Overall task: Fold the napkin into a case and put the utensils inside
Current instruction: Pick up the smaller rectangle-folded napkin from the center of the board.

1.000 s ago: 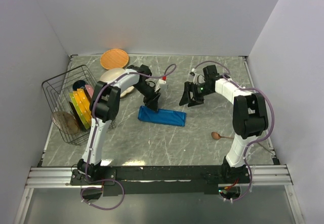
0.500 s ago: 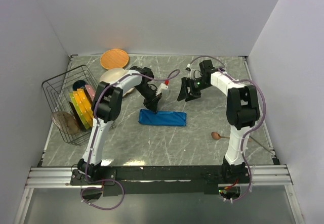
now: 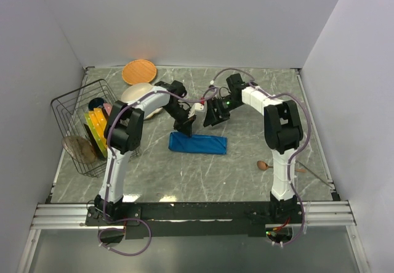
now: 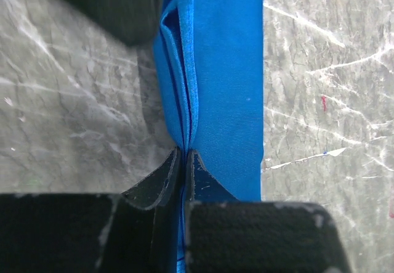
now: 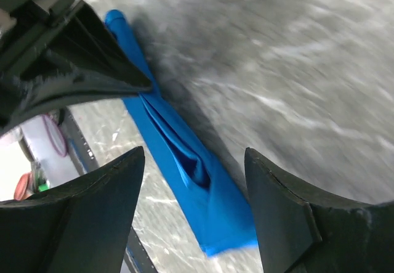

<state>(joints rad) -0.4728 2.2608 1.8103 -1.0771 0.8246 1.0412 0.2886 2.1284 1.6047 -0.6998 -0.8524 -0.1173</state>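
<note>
Left wrist: L pincer [image 4: 184, 154] clamped on case [image 4: 225, 88] fold; R pincer [image 5: 196, 180] gaping wide.

No legible text, labels, brands or numbers in any view. Only candidate: a tiny red mark [image 4: 322, 102] on the worktop [image 4: 332, 45] in the left wrist view. Too small to read as a character.
</note>
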